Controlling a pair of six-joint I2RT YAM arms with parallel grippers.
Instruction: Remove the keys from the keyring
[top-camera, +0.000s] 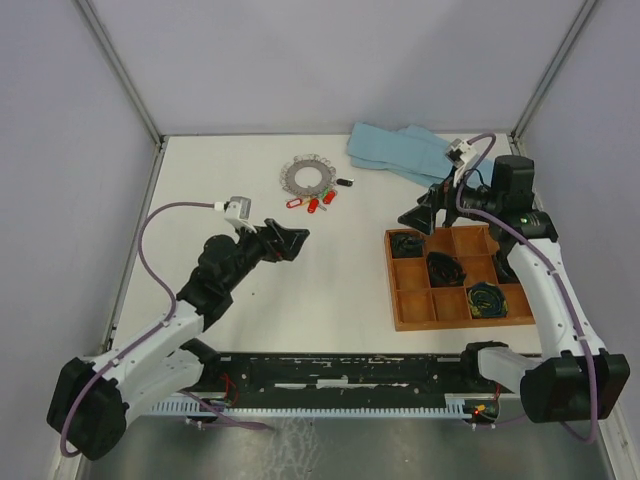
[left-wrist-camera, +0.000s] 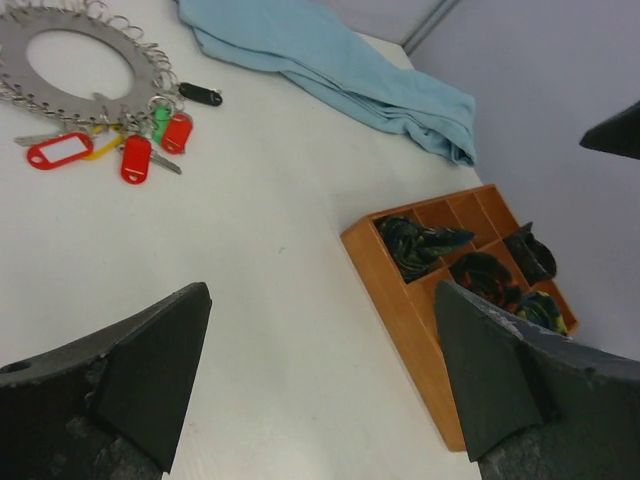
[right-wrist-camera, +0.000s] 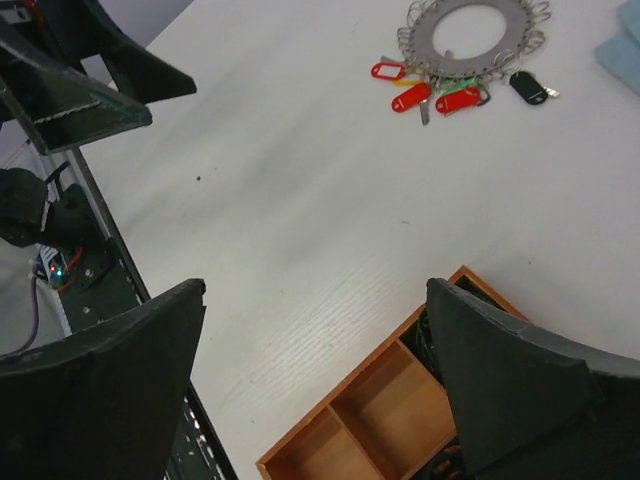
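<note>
the keyring (left-wrist-camera: 147, 62) is cut off by the top edge of both wrist views.

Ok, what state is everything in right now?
Keyring, lying flat on the table.
Keys, bunched at its near edge, apparently still attached.
Cloth, folded.
Tray, some compartments hold dark bundles, some bare.
Left hand, open, empty.
Right hand, open, empty.
</note>
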